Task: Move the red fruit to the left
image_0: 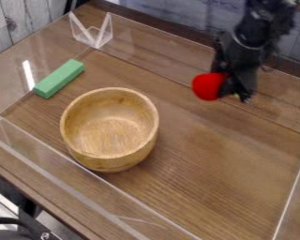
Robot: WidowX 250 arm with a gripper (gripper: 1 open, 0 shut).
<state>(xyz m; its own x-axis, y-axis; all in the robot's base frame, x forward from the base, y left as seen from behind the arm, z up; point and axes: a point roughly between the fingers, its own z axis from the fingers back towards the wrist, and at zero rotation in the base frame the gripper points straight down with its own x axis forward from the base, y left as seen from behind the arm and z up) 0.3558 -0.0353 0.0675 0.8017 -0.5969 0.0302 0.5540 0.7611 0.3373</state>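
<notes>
The gripper (235, 86) points down, its jaws pinched tight on the red fruit (208, 86), near the far right edge of the bench (202, 178). The wooden bowl (109, 127) sits near the middle. A green block (59, 78) lies by the left edge.

Appears a lab test bench: wooden tabletop (202, 159) fenced by clear acrylic walls (140, 220), below and left of the gripper (238, 86); toy props only.
</notes>
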